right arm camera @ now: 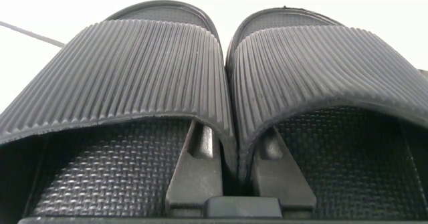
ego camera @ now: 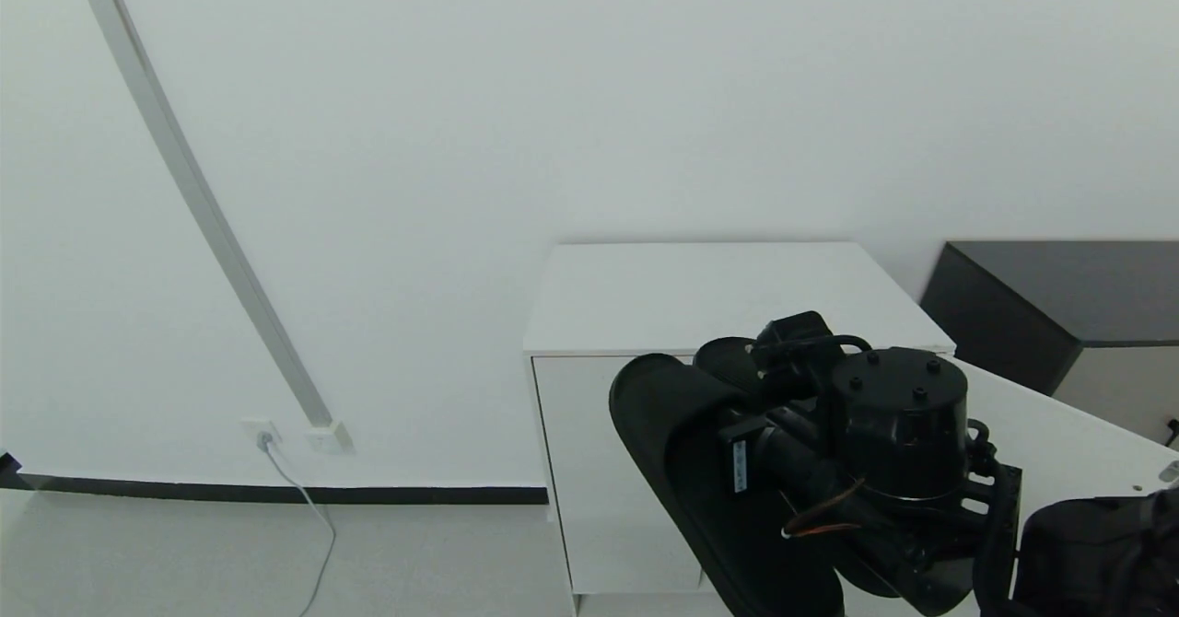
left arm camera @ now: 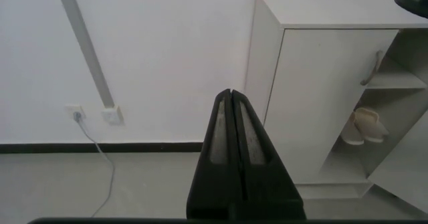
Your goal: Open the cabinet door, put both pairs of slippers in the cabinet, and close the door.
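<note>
Black ribbed rubber slippers [right arm camera: 154, 77]: two, one pair, clamped at inner edges by right gripper [right arm camera: 231, 147], in front of the cabinet.
Cream slippers [left arm camera: 364, 125]: two, one pair, on lower shelf [left arm camera: 348, 158] inside white cabinet [left arm camera: 267, 63].
Cabinet door [ego camera: 1059, 433]: one, open.
Left gripper [left arm camera: 231, 107]: pressed together, empty.

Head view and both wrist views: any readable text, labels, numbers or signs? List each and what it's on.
White sticker beside the held black slippers: has print, too small to read.
Cabinet, pale slippers on its shelf, wall socket: no text visible.
Nothing legible in any view.
</note>
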You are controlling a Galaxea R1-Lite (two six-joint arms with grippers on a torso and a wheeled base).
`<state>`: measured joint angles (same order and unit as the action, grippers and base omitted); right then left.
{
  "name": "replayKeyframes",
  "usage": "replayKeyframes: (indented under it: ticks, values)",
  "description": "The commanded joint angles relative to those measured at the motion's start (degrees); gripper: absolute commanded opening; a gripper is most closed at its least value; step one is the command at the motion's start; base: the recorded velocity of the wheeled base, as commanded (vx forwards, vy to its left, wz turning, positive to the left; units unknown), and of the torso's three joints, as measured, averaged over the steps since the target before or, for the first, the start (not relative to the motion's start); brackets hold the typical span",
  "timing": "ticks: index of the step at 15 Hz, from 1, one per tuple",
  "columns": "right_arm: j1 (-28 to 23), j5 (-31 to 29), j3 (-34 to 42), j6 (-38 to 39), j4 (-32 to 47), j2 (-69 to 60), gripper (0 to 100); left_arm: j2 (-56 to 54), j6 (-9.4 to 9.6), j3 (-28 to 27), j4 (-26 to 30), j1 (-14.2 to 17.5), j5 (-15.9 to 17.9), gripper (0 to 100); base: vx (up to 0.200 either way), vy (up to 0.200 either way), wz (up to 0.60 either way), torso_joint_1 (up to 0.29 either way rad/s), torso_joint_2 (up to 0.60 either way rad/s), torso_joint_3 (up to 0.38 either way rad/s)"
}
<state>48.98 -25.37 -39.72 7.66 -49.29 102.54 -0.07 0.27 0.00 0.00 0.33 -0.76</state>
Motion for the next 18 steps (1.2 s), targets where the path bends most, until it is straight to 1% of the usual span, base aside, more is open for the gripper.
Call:
replayKeyframes:
  ticks: [1, 11, 18]
  values:
    - [0.1, -0.1, 0.0, -0.1, 0.0, 0.1, 0, 0.1, 0.00, 0.0, 0.0, -0.1, 0.0, 0, 0.000, -0.200, 0.00, 0.002, 0.01, -0.002]
    - [0.1, -0.2, 1.0, -0.3, -0.2, 0.0, 0, 0.1, 0.00, 0.0, 0.0, -0.1, 0.1, 0, 0.000, -0.200, 0.00, 0.002, 0.00, 0.001]
    - [0.1, -0.1, 1.7, -0.7, -0.2, -0.1, 0, 0.1, 0.00, 0.0, 0.0, -0.1, 0.1, 0, 0.000, 0.000, 0.00, 0.000, 0.00, 0.000]
